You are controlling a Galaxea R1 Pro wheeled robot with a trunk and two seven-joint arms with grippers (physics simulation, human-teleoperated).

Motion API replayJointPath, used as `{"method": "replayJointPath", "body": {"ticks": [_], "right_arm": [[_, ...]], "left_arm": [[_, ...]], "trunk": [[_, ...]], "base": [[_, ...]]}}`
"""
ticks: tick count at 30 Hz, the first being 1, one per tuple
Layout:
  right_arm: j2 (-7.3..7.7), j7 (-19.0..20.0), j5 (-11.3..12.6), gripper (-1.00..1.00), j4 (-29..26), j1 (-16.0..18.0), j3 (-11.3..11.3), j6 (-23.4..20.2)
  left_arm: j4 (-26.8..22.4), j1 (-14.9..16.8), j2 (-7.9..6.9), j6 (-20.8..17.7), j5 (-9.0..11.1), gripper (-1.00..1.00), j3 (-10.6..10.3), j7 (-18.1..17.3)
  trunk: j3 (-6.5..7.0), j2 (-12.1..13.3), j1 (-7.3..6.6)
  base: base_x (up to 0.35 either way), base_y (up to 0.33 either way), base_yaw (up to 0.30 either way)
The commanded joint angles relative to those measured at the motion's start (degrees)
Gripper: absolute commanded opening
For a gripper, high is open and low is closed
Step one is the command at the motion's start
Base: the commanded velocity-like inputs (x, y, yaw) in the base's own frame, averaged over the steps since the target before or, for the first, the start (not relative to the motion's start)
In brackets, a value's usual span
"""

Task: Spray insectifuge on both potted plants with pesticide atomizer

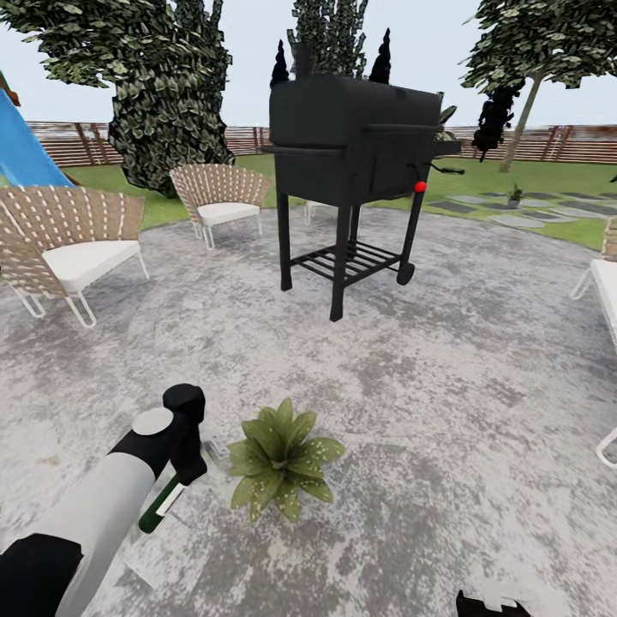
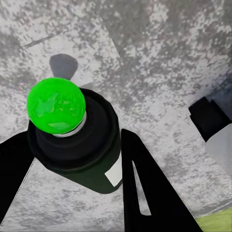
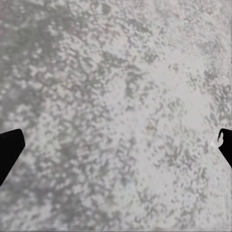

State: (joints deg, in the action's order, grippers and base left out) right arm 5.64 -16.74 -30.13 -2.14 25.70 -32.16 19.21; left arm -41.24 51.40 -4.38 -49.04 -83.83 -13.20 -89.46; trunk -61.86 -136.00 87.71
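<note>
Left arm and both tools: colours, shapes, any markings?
The left arm is a light grey-white tube with black segments at wrist and elbow and a flat grey round cap on the wrist joint. The left tool has matte black, wedge-shaped fingers, one with a narrow slot. The right tool shows black fingertips. No cables or markings visible.

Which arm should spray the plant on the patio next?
Left. The left gripper already holds the atomizer, right beside the potted plant. The right gripper is open, holding nothing, over bare patio.
</note>
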Motion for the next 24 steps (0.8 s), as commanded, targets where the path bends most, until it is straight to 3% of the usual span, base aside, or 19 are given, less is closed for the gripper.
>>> {"method": "replayJointPath", "body": {"ticks": [1,12,15,19,24], "right_arm": [[0.01,-0.30,-0.57,1.00,0.07,0.06,-0.45,0.21],[0.01,-0.40,-0.37,1.00,-0.01,0.06,-0.54,0.21],[-0.01,-0.42,-0.37,1.00,-0.05,0.06,-0.54,0.20],[-0.08,-0.40,-0.37,1.00,-0.06,0.06,-0.54,0.21],[-0.10,-0.40,-0.42,1.00,-0.01,0.06,-0.54,0.15]], "left_arm": [[-0.07,0.00,0.02,-0.61,-0.36,-1.00,-0.25,-0.54],[-0.07,-0.57,0.42,-0.55,-0.29,-1.00,0.06,-0.54],[-0.07,-1.10,1.19,-0.59,-0.28,-1.00,0.10,-0.54],[-0.13,-4.95,3.07,-0.80,-0.35,-1.00,-0.42,-0.54],[-0.41,-5.90,3.49,-1.33,-0.29,-1.00,-1.40,-0.54]], "trunk": [[-0.05,-0.02,0.01],[-0.05,-0.02,0.01],[-0.05,-0.02,0.01],[-0.05,-0.02,0.01],[-0.05,-0.02,0.01]], "base": [[0.212,0.276,0.000],[0.260,0.218,-0.191],[0.132,0.020,-0.190],[0.016,0.002,-0.029],[0.001,0.000,-0.001]]}}
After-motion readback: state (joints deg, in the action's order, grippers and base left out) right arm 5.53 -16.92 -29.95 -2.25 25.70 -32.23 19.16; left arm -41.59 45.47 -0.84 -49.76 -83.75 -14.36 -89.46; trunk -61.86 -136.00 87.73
